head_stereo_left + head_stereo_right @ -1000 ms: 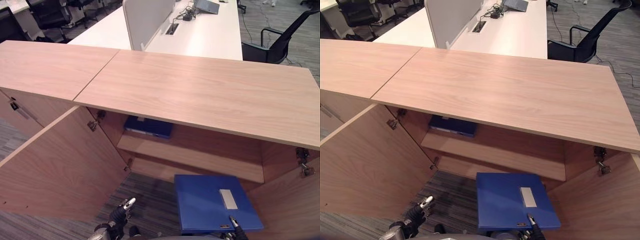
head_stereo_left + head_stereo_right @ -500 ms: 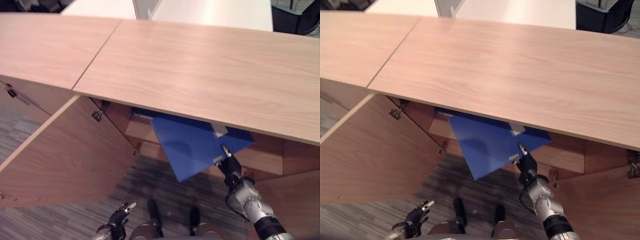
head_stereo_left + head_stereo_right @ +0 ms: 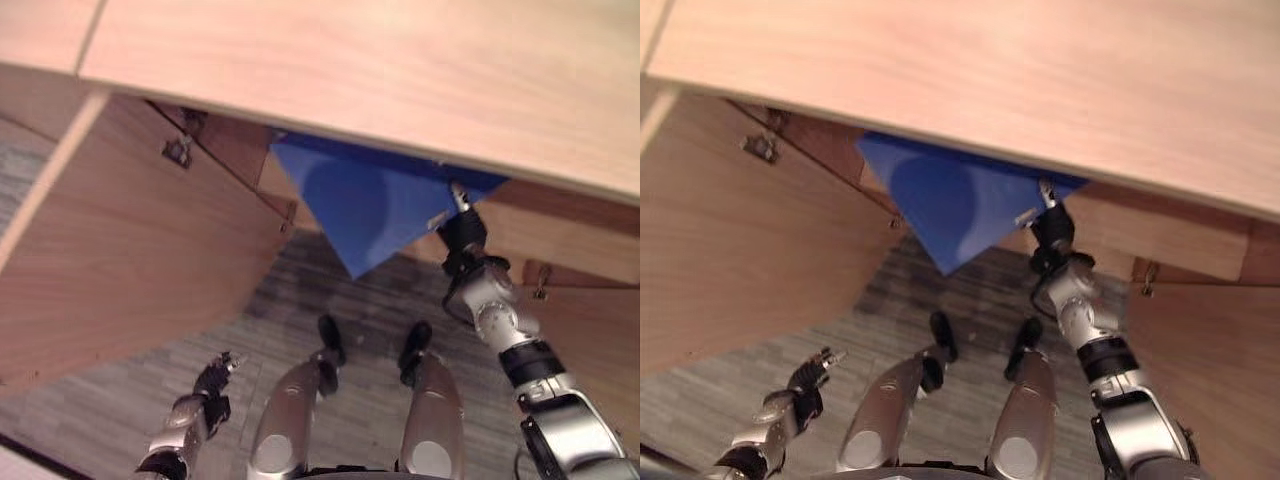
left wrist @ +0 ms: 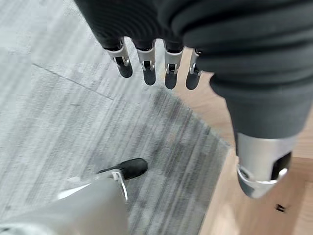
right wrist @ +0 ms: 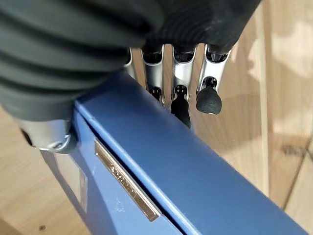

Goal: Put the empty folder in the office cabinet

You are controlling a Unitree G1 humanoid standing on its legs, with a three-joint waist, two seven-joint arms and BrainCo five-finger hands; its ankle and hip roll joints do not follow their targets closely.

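Note:
The blue folder (image 3: 368,202) is tilted, one corner pointing down, and its far part goes under the cabinet's wooden top (image 3: 400,70). My right hand (image 3: 462,228) is shut on its near right edge. In the right wrist view the fingers (image 5: 182,73) lie along one face of the folder's spine (image 5: 195,186) and the thumb presses the other. My left hand (image 3: 211,383) hangs low over the carpet, open and holding nothing, its fingers (image 4: 146,63) relaxed.
The cabinet's left door (image 3: 120,250) swings wide open toward me, and the right door (image 3: 600,330) stands open at the right. A wooden shelf edge (image 3: 560,235) shows inside. Grey carpet (image 3: 330,290) lies in front of the cabinet.
The camera has tipped down and closer to the cabinet. My right hand has pushed the folder further in under the cabinet top. The left hand stays low and open.

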